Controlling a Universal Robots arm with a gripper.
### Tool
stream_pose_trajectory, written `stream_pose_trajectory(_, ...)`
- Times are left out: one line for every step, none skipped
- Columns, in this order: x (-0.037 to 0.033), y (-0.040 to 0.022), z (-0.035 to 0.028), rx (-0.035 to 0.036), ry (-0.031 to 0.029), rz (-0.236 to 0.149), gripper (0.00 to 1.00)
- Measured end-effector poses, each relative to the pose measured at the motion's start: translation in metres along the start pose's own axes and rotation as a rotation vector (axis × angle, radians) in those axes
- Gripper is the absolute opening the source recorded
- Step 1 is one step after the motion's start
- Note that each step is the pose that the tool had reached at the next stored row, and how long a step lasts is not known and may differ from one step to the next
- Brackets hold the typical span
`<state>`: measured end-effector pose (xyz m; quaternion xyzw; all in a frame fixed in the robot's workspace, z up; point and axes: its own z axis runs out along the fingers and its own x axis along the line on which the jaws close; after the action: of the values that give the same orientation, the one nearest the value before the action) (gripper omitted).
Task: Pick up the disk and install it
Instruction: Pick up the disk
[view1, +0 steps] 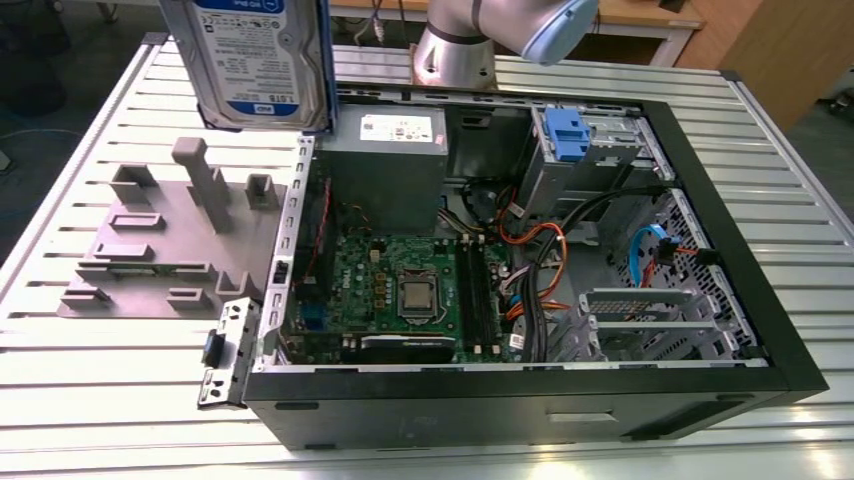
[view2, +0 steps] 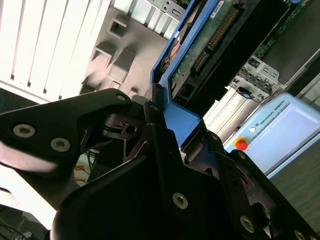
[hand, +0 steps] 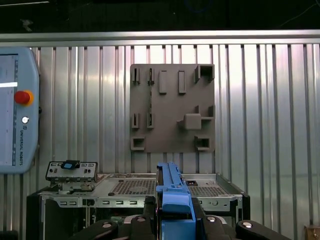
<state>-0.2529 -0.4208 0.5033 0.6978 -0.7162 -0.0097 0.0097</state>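
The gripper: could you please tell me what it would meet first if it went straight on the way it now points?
Likely the grey fixture plate, reached first by the disk the gripper holds; depth is unclear, so the side wall of the computer case beside the plate is also possible.

A robotics lab, shown by the slotted aluminium bench (view1: 80, 400), opened computer case (view1: 534, 405) and teach pendant (hand: 15, 110)

In the exterior view a grey jig (view1: 160, 250) lies at nine o'clock of the open case (view1: 534, 410), whose motherboard (view1: 387, 275) sits at six o'clock of the power supply (view1: 387, 165).
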Motion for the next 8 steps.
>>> stream_pose_trajectory(0.0000,-0.0006,0.0000,0.0000,0.0000,0.000,0.36)
stream_pose_trajectory(-0.0001,-0.0013,0.0000,0.0000,0.0000,0.000,0.36)
stream_pose_trajectory(-0.0001,-0.0021,0.0000,0.0000,-0.0001,0.000,0.36)
stream_pose_trajectory(-0.0001,-0.0027,0.0000,0.0000,0.0000,0.000,0.36)
stream_pose_trajectory(-0.0001,-0.0034,0.0000,-0.0001,0.0001,0.000,0.36)
stream_pose_trajectory(-0.0001,-0.0049,0.0000,0.0000,0.0000,0.000,0.36)
stream_pose_trajectory(-0.0001,-0.0057,0.0001,0.0001,-0.0001,0.000,0.36)
stream_pose_trajectory(-0.0002,-0.0063,0.0000,0.0000,0.0001,0.000,0.36)
